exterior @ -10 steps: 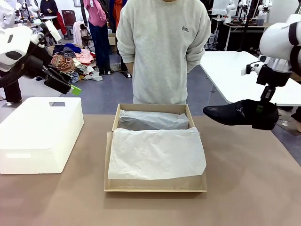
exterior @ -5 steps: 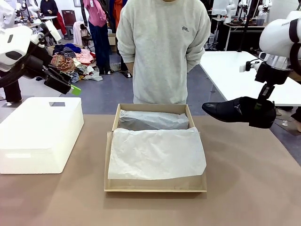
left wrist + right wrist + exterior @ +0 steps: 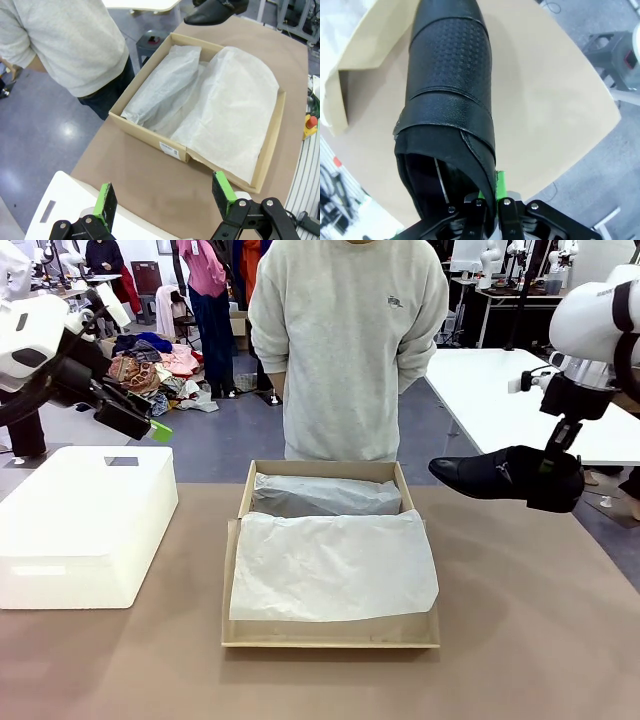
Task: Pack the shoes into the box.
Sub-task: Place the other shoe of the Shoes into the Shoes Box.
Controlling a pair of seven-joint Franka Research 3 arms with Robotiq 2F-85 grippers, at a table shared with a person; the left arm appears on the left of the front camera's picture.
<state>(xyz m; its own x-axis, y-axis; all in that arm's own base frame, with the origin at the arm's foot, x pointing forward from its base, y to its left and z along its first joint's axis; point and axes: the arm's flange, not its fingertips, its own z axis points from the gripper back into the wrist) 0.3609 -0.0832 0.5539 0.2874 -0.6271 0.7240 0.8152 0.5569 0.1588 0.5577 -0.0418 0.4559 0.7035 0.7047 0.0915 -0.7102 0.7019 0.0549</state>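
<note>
So 1 shoe [image 3: 490, 477] is held in the air by its heel rim in the clamped right gripper [image 3: 550, 466], just right of the box [image 3: 232, 570], and next it needs to be carried over and lowered onto the tissue paper [image 3: 330, 565], with the left gripper [image 3: 164, 195] spread wide off to the side.

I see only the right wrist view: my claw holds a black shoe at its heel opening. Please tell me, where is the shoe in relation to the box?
Observer: In the front view the shoe hangs in the air to the right of the box, with its toe pointing toward the box.
Operator: Is something already inside the box?
Observer: Yes, a bundle wrapped in white tissue lies along the far wall.
Operator: And the left claw, what does it do?
Observer: The left claw is open and empty, raised over the white block.
</note>
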